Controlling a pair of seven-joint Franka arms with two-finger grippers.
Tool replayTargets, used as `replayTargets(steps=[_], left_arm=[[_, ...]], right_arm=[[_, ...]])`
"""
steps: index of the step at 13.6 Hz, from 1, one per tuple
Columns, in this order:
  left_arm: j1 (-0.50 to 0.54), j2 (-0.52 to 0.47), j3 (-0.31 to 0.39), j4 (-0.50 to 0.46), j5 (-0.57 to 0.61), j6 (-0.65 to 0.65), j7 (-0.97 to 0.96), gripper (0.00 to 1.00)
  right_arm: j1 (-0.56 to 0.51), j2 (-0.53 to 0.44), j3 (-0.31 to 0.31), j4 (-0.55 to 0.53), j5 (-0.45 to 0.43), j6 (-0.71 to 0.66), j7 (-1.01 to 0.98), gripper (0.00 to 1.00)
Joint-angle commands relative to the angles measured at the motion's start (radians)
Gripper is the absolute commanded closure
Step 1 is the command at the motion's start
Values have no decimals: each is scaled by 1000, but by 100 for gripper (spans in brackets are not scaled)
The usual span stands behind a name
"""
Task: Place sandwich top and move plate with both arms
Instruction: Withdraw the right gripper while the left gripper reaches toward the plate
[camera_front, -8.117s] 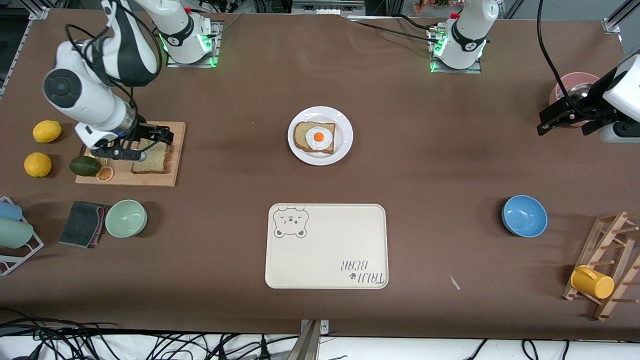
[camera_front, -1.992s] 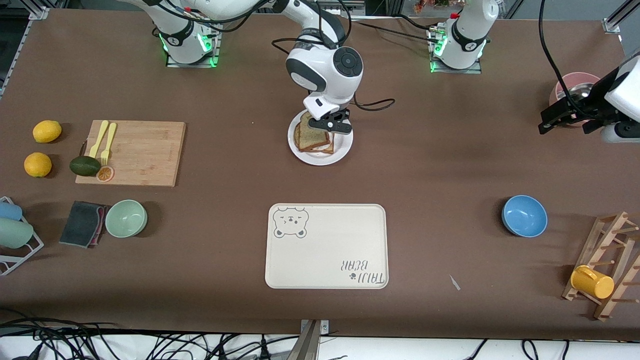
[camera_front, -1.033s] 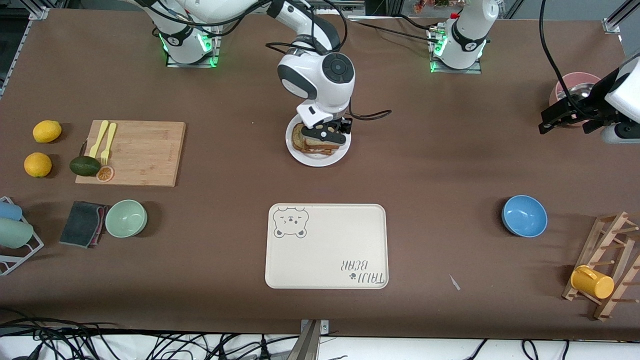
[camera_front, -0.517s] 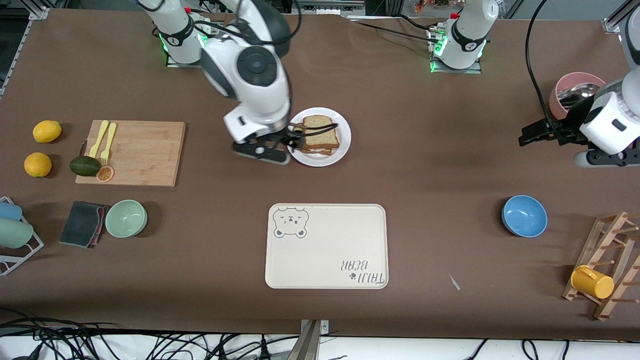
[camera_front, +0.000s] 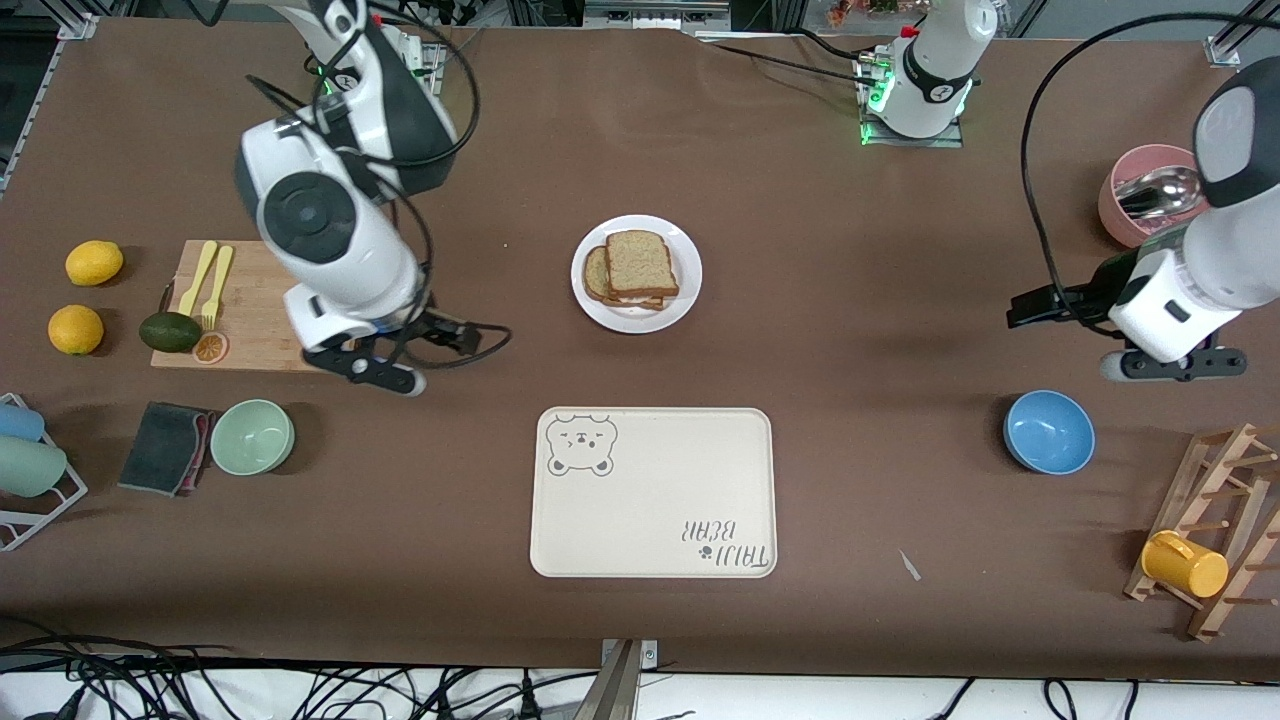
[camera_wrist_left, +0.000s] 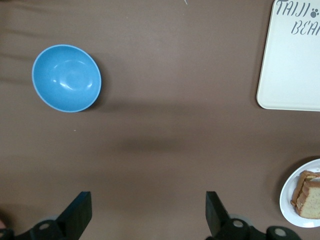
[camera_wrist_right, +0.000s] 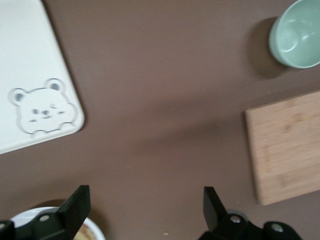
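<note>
The sandwich top (camera_front: 640, 263) lies flat on a lower bread slice (camera_front: 595, 272) on the round white plate (camera_front: 685, 290), in the middle of the table. My right gripper (camera_front: 465, 342) hangs open and empty over bare table between the cutting board and the plate. In the right wrist view my right gripper (camera_wrist_right: 145, 192) has only brown table between its fingers, with the plate's rim (camera_wrist_right: 96, 229) at the edge. My left gripper (camera_front: 1035, 308) is open and empty over bare table near the blue bowl. The left wrist view shows my left gripper (camera_wrist_left: 147, 197), the plate (camera_wrist_left: 287, 200) and the sandwich (camera_wrist_left: 310, 200).
The cream bear tray (camera_front: 650, 500) lies nearer the camera than the plate. A blue bowl (camera_front: 1048, 430) sits toward the left arm's end, below a pink bowl with a spoon (camera_front: 1150, 195). The cutting board (camera_front: 240, 300), green bowl (camera_front: 252, 436), lemons and avocado are at the right arm's end.
My right gripper has let go of the sandwich top, left it on the plate and swung away toward the cutting board. My left arm has moved inward and toward the blue bowl.
</note>
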Motion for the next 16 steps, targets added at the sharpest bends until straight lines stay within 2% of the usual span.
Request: replayTargets(steps=[1, 5, 8, 11, 14, 16], left_arm=[[-1, -9, -6, -94, -57, 101, -11, 0], [-1, 6, -16, -218, -178, 234, -8, 0], [-1, 72, -32, -215, -270, 245, 3, 0], [-1, 109, -33, -217, -356, 259, 44, 0], [-4, 123, -35, -227, -430, 259, 100, 0], [-8, 132, -45, -229, -431, 282, 101, 0]], right_arm=[[7, -81, -81, -39, 48, -63, -147, 0], [7, -126, -174, -37, 70, -92, -322, 0], [7, -149, -231, -25, 79, -128, -343, 0], [5, -149, -257, 13, 78, -144, -449, 0], [4, -149, -274, 13, 88, -165, -446, 0], [2, -161, -317, 12, 172, -165, -478, 0]])
